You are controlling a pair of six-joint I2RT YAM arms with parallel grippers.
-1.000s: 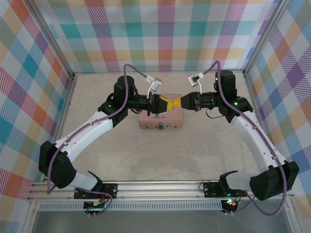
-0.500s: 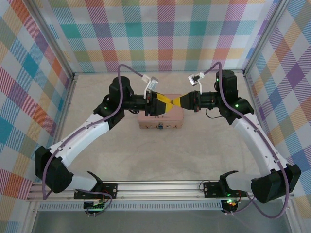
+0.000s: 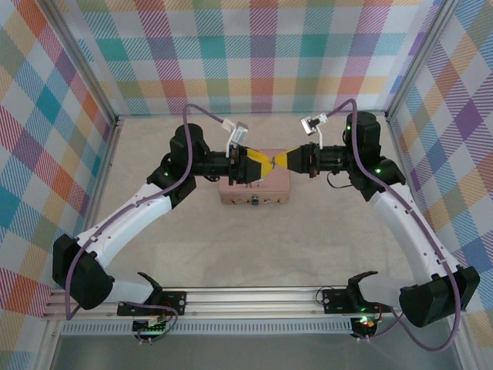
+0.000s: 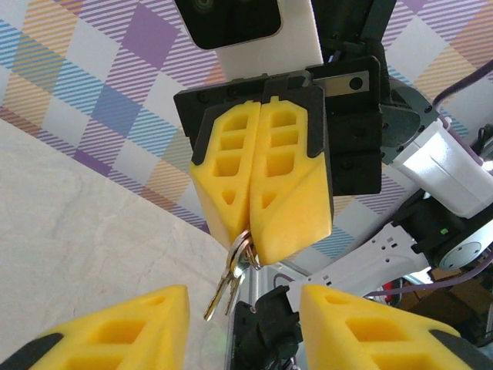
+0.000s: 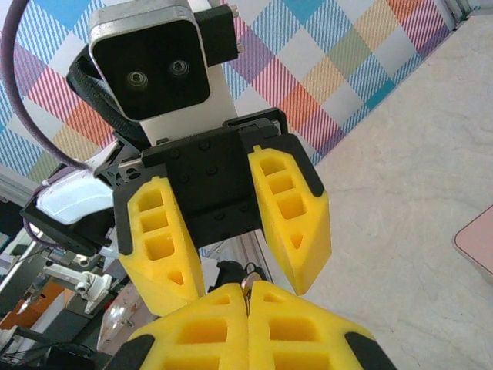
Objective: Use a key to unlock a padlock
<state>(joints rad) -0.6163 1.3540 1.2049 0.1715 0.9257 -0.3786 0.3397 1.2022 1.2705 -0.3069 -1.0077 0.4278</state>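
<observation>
Yellow-tipped arms reach inward over the pink tin (image 3: 271,190), right jaws clamped on the key (image 4: 219,297), left jaws apart.

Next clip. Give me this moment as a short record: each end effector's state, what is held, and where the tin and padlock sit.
left end effector: open, empty, facing the right one above the tin
right end effector: shut on the ring of the key, which hangs below its fingertips
pink tin: on the table, under both end effectors
padlock: small dark item at the tin's near side, not held
unlocking: not yet done
</observation>
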